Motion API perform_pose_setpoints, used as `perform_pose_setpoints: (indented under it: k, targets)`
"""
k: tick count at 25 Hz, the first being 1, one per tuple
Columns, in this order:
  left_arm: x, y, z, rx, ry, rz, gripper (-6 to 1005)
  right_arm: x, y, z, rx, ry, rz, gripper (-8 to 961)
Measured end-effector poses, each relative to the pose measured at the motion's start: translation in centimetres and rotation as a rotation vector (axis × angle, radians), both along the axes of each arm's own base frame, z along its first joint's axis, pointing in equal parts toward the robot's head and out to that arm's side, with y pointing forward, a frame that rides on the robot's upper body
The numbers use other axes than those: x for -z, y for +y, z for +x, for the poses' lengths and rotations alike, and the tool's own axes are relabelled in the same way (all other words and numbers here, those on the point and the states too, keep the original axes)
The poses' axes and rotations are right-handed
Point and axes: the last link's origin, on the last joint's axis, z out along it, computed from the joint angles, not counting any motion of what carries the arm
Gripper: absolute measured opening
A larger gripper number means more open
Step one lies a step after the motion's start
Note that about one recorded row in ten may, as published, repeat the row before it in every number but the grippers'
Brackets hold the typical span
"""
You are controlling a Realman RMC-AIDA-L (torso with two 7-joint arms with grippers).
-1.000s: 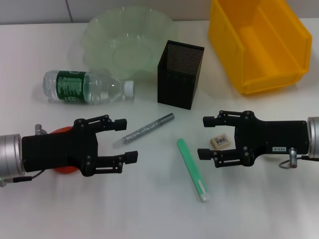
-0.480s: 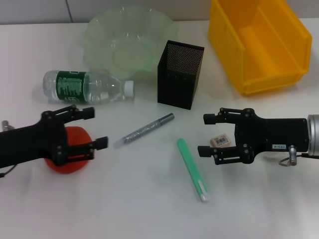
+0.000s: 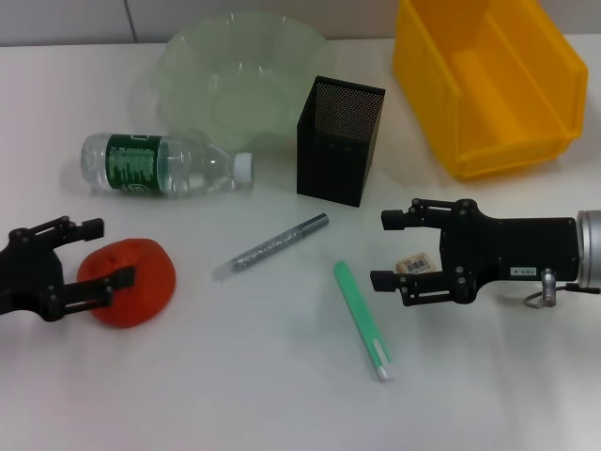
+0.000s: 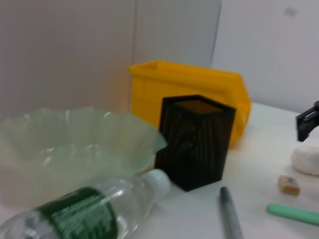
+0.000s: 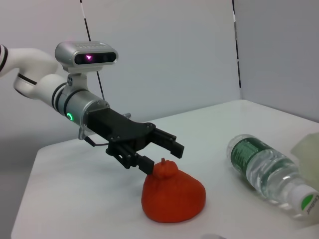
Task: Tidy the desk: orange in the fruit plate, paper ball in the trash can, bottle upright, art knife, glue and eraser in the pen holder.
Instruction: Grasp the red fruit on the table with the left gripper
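Note:
The orange (image 3: 131,282) lies on the desk (image 3: 235,395) at the front left; it also shows in the right wrist view (image 5: 172,194). My left gripper (image 3: 111,251) is open just left of it, its lower finger against the fruit. My right gripper (image 3: 385,251) is open with the eraser (image 3: 416,264) below its fingers. The bottle (image 3: 164,164) lies on its side. A grey stick (image 3: 272,246) and a green stick (image 3: 362,319) lie mid-desk. The paper ball (image 4: 306,160) shows only in the left wrist view.
The fruit plate (image 3: 239,75) stands at the back, the pen holder (image 3: 340,141) right of it, and the trash can (image 3: 488,80) at the back right. The bottle's cap points toward the pen holder.
My left arm has drawn back to the left, off most of the orange, which its lower finger still partly covers. My right gripper has barely moved.

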Motion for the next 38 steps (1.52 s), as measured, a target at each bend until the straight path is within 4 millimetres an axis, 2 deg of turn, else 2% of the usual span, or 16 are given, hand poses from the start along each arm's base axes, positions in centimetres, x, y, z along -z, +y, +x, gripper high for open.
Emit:
perform_pose_setpoints:
  k: [4, 9, 28, 38]
  targets:
    - [-0.5, -0.2, -0.6, -0.027, 0.012, 0.005, 826, 0.0, 0.1, 0.0, -0.001, -0.004, 0.003, 830]
    - [-0.3, -0.1, -0.4, -0.022, 0.015, -0.003, 825, 0.1, 0.3, -0.2, -0.005, -0.005, 0.002, 830]
    - [2.3, 0.4, -0.2, 0.0, 0.089, -0.019, 822, 0.1, 0.4, -0.2, -0.003, -0.012, 0.008, 830]
    - [2.3, 0.6, 0.0, 0.012, 0.085, 0.001, 639, 0.1, 0.4, -0.2, -0.002, -0.011, 0.008, 830]
